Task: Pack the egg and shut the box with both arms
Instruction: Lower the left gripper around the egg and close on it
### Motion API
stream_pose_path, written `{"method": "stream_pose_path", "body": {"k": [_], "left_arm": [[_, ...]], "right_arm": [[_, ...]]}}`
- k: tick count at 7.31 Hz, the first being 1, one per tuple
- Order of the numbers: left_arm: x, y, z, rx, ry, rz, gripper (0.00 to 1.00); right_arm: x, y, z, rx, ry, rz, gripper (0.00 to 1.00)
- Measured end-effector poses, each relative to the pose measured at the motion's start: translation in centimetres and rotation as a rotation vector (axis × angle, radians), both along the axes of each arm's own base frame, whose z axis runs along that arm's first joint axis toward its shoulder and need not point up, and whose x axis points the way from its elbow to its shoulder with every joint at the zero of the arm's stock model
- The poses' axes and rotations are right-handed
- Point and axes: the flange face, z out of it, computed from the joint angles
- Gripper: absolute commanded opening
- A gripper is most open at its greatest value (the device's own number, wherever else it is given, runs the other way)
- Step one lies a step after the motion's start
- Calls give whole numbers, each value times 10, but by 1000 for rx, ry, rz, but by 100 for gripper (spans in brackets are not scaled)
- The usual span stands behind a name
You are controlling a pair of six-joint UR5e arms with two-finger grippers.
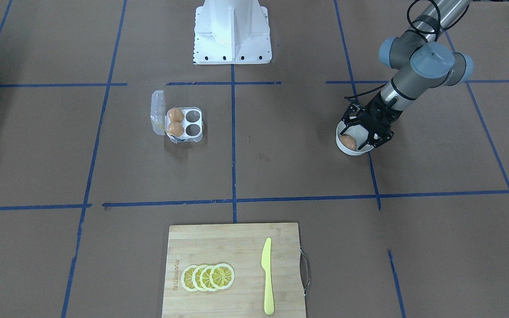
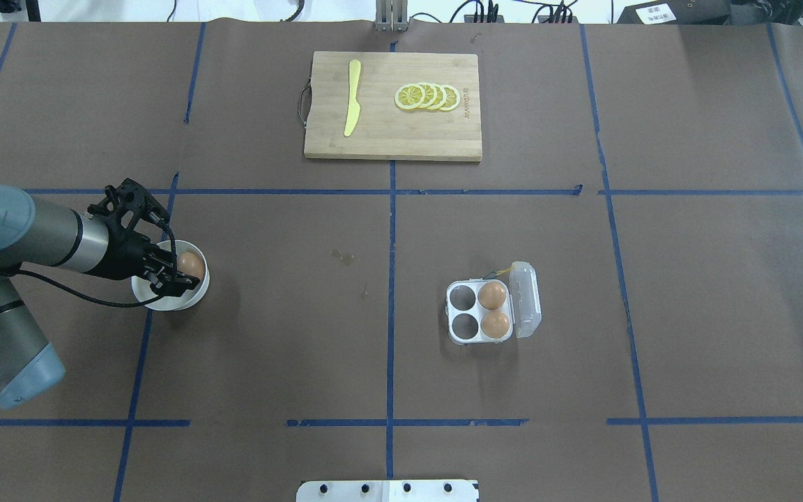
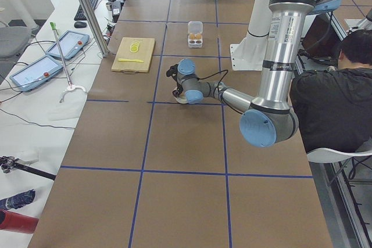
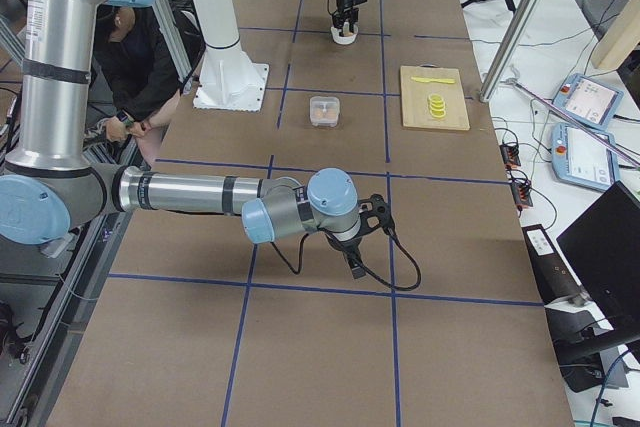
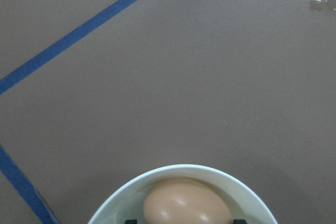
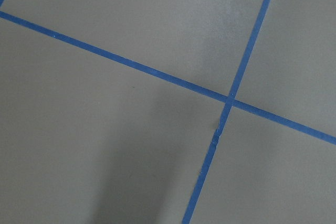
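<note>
The egg [image 2: 191,265] lies in a round white bowl [image 2: 164,301] at the table's left; it also shows in the front view [image 1: 347,142] and the left wrist view [image 5: 186,203]. My left gripper [image 2: 173,261] is open, its fingers lowered into the bowl on either side of the egg. The clear box [image 2: 479,312] stands right of centre with its lid [image 2: 525,300] open and upright. Two brown eggs [image 2: 491,295] fill the cells beside the lid; the other two cells are empty. My right gripper [image 4: 365,237] shows only in the right side view; it is open.
A wooden cutting board [image 2: 373,139] with lemon slices [image 2: 428,97] and a yellow knife [image 2: 353,97] lies at the far edge. The white pedestal base [image 1: 232,31] stands at the robot's side. A seated person [image 3: 334,97] is beside the table.
</note>
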Motion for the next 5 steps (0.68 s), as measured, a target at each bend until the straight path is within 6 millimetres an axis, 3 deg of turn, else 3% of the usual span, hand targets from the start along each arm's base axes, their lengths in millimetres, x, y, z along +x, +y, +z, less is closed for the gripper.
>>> {"method": "stream_pose_path", "body": {"k": [2,4,5], "left_arm": [[4,1,-2,0,2,4,77],[9,2,-4,-12,7,2,63],[10,2,-6,-18,10,1,48]], "right_arm": [[0,1,0,-1,0,0,100],[0,1,1,-2,0,0,100],[0,1,1,-2,0,0,100]]}}
